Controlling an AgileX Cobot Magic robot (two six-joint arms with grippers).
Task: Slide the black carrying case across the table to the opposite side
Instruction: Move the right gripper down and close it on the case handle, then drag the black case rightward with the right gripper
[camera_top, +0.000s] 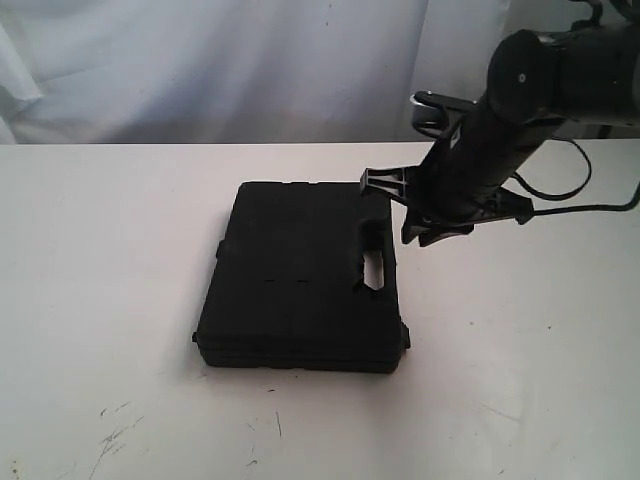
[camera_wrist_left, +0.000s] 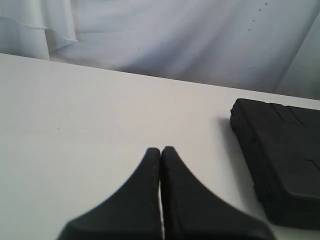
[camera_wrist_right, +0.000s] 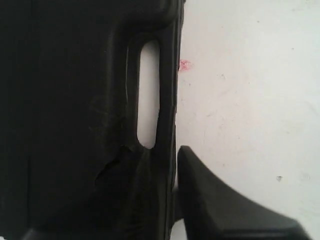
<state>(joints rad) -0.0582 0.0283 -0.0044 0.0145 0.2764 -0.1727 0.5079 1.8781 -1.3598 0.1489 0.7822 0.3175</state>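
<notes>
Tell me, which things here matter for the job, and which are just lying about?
For the job: black carrying case; table it slides across; right gripper at its handle edge.
Just there: left gripper, shut, apart from the case; white curtain; scratch marks.

No legible text, brand or number anywhere — case (camera_top: 300, 275) and table (camera_top: 120, 250) alike

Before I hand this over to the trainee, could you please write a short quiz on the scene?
1. True or false: the left gripper is shut, with only table in front of it.
2. The black carrying case lies: A) flat and closed; B) upright; C) open.
3. Fill in: the ___ gripper is at the case's handle slot.
Key: 1 true; 2 A; 3 right gripper.
</notes>
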